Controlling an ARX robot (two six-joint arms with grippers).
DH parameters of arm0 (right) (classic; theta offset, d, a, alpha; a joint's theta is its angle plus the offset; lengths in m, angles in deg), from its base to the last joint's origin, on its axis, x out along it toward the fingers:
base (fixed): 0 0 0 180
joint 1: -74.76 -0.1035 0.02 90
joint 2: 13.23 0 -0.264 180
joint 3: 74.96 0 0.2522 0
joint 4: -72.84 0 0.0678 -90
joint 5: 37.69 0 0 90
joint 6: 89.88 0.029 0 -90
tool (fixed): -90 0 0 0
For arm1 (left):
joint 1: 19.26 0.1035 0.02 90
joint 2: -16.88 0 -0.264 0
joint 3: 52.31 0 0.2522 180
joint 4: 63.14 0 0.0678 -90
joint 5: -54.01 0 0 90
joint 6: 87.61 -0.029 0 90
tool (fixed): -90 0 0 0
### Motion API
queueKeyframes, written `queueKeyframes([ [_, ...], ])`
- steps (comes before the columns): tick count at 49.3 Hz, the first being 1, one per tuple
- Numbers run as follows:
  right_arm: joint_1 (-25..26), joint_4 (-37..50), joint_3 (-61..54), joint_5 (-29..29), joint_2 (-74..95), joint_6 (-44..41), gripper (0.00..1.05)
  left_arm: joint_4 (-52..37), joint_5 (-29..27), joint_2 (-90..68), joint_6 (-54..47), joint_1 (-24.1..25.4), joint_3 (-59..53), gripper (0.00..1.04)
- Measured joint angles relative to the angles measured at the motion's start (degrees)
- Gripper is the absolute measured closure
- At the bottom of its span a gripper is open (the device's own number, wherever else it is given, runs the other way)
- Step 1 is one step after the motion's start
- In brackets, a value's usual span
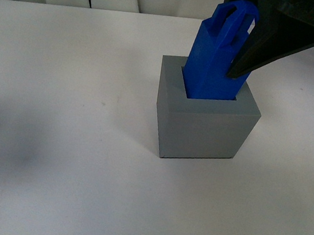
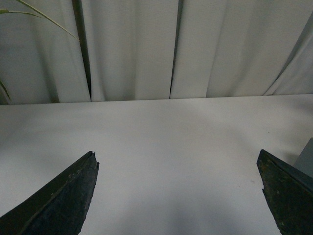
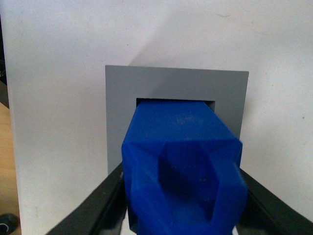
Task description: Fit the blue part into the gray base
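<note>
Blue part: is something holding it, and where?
The right gripper grips the blue part by its upper sides. The left gripper holds nothing.

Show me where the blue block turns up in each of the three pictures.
Front view: blue block, upper right of centre, leaning in the gray cube.
Left wrist view: not in it.
Right wrist view: blue block fills the foreground, clamped in the right gripper.
Shared landmark: the gray cube, in front and right wrist views.
</note>
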Motion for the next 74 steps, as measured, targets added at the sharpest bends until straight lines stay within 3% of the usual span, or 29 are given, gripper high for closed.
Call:
queueKeyframes([
  [13, 1.2, 1.22, -0.13, 3.19, -0.81, 0.7, 0.05, 0.0, 0.0, 0.0, 0.0, 0.02, 0.0, 0.06],
  [25, 5.62, 9.94, -10.1, 9.49, -13.2, 3.06, 0.07, 0.0, 0.0, 0.0, 0.0, 0.0, 0.0, 0.06],
  [34, 9.88, 25.14, -27.91, 14.43, -26.84, 9.38, 0.07, 0.0, 0.0, 0.0, 0.0, 0.02, 0.0, 0.06],
  [41, 13.22, 42.12, -46.1, 17.4, -40.09, 19.34, 0.07, 0.0, 0.0, 0.0, 0.02, 0.02, 0.0, 0.06],
  [51, 17.31, 70.79, -65.85, 13.35, -53.72, 41.94, 0.07, 0.0, -0.02, 0.0, 0.0, 0.02, 0.0, 0.06],
  [57, 17.53, 72.37, -66.88, 13.16, -54.1, 47.21, 0.07, 0.0, 0.0, 0.0, 0.0, 0.0, 0.0, 0.06],
  [58, 17.4, 72.89, -67.1, 12.07, -54.1, 47.71, 0.08, 0.0, 0.0, 0.0, 0.0, 0.02, 0.0, 0.06],
  [61, 14.6, 87.27, -72.76, -5.18, -55.28, 55.89, 0.19, 0.0, 0.0, 0.0, 0.0, 0.02, 0.0, 0.06],
  [63, 14.1, 94.62, -76.3, -13.09, -56.17, 61.42, 0.26, 0.0, 0.0, 0.0, 0.02, 0.02, 0.0, 0.06],
  [66, 14.38, 100.94, -79.95, -21.05, -57.66, 67.84, 0.35, 0.0, -0.04, 0.0, 0.02, 0.02, 0.0, 0.06],
  [69, 15.56, 103.84, -82.84, -24.48, -59.67, 71.89, 0.46, 0.0, -0.04, 0.0, 0.02, 0.02, 0.0, 0.06],
  [71, 15.93, 104.15, -84.02, -24.57, -60.78, 73.11, 0.5, 0.0, -0.02, 0.0, 0.02, 0.02, 0.0, 0.06],
  [74, 16.68, 104.52, -86.82, -23.34, -63.23, 75.52, 0.65, 0.0, 0.04, 0.0, 0.0, 0.0, 0.0, 0.06],
])
